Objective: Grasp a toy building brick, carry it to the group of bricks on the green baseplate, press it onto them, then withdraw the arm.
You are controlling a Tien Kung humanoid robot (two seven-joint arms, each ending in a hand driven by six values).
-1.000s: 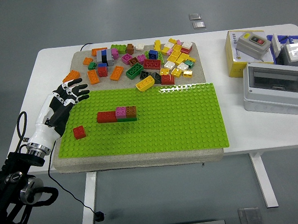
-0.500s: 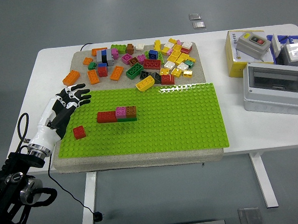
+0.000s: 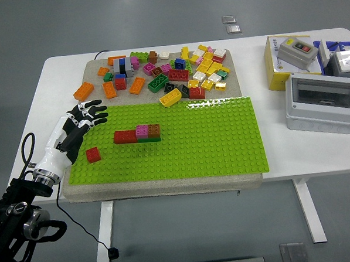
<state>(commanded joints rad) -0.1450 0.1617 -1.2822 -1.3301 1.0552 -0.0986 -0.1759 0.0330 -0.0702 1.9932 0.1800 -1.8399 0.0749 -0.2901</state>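
We see a single red brick (image 3: 93,154) sitting on the near left part of the green baseplate (image 3: 223,146), apart from the group of bricks (image 3: 137,134), a short row of red, pink and brown pieces to its right and a little farther back. Our left hand (image 3: 76,125) hovers over the baseplate's left edge, just beyond the red brick, with its fingers (image 3: 96,110) spread and holding nothing. Loose bricks (image 3: 166,73) lie scattered on the mat behind. A grey box (image 3: 322,102) stands at the far right.
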